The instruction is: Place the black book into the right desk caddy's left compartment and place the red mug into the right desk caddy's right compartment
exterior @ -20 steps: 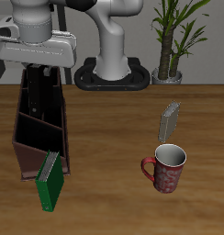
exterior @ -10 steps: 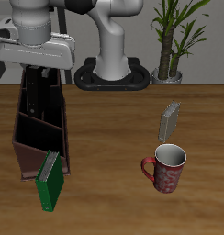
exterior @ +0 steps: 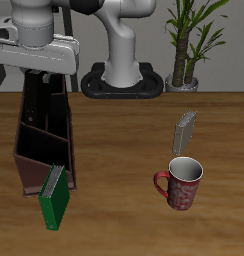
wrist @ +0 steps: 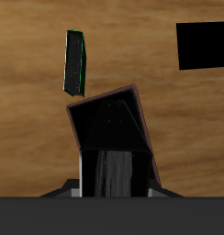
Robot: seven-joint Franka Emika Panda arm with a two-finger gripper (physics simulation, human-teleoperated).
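Exterior view: gripper [exterior: 46, 78] poised over the right desk caddy [exterior: 42, 140].
Jaw state cannot be told; the black book [wrist: 111, 179] sits dim between the fingers, inside the caddy. Red mug [exterior: 181, 182] stands near the table's front edge.
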